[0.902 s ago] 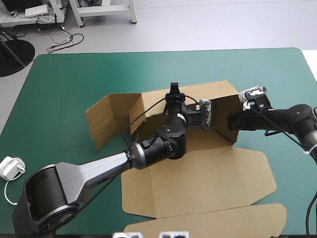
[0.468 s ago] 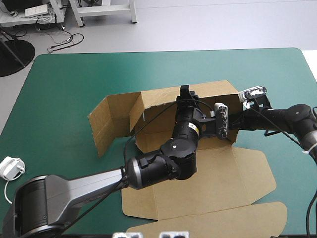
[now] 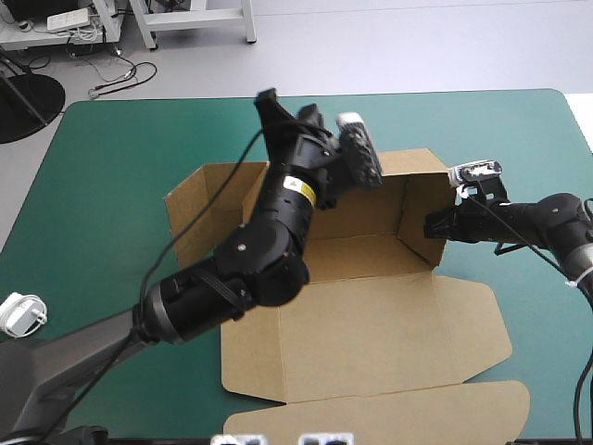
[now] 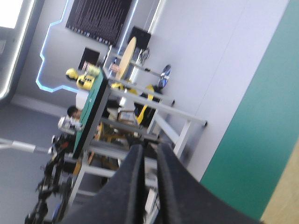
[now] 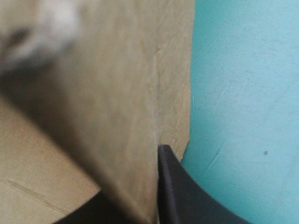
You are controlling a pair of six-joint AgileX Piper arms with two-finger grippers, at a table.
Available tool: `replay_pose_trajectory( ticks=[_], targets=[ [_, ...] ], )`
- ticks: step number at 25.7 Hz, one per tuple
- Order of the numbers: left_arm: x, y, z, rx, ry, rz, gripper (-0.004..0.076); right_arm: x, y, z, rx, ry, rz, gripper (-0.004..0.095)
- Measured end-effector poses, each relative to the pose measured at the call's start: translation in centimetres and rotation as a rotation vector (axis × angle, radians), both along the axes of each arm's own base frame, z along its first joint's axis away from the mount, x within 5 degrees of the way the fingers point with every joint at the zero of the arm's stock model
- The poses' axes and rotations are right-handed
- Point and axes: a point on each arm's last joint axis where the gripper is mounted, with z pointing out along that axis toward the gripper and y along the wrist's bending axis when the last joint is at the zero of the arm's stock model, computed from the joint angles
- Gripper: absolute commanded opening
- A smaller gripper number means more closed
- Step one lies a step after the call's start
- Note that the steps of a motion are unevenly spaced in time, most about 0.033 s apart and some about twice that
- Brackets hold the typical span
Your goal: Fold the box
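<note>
the brown box [image 3: 371, 320] sits mid-table on the teal-green cover [image 3: 102, 176], far and right walls raised, its lid flat toward the near edge. the right gripper [image 3: 434, 225] pinches the right wall, board between its black fingers. the left gripper [image 3: 267, 96] hangs high above the far wall, fingers pressed together, clear of the board.

The left arm [image 3: 208, 292] is reaching in from the near left and bending upward at the elbow, held high; its wrist is angling back, so the left gripper [image 3: 270, 96] is pointing forward, about level; its black fingers [image 4: 133, 172] are meeting in one narrow arch, gripping nothing; the right arm [image 3: 547, 218] is stretching in low from the right; the right gripper [image 3: 432, 225] is pinching a raised wall of the box [image 3: 371, 315], one finger [image 5: 170, 186] lying against the wall's outer face.
</note>
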Motion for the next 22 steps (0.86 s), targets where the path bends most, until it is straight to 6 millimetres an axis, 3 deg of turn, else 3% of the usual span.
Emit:
replay_pose_trajectory(
  ticks=[7,12,13,14,15,16,20,22],
  targets=[
    [6.8,8.9,-0.1,-0.201,0.184,0.281,0.0006,0.5,0.2,0.8,0.031,0.044,-0.008,0.0],
    [10.2,18.6,-0.8,-0.484,0.36,0.538,0.0006,1.1,1.6,2.8,0.025,0.085,0.013,0.0],
    [10.3,20.1,-0.8,-0.528,0.385,0.572,0.0006,1.2,2.1,3.4,0.01,0.096,0.013,0.0],
    [10.2,23.5,-0.9,-0.626,0.449,0.64,0.0006,1.2,3.4,4.3,-0.029,0.122,0.017,0.0],
    [10.0,24.6,-0.9,-0.662,0.485,0.657,0.0006,1.2,4.1,4.7,-0.054,0.141,0.009,0.0],
    [9.1,27.2,-1.0,-0.722,0.548,0.706,0.0006,1.4,5.1,5.2,-0.098,0.178,-0.023,0.0],
    [7.3,30.6,-1.1,-0.788,0.631,0.771,0.0006,2.5,6.2,5.0,-0.153,0.258,-0.058,0.0],
    [5.7,32.0,-2.3,-0.843,0.682,0.791,0.0006,4.5,6.7,3.7,-0.153,0.335,-0.071,0.002]
  ],
)
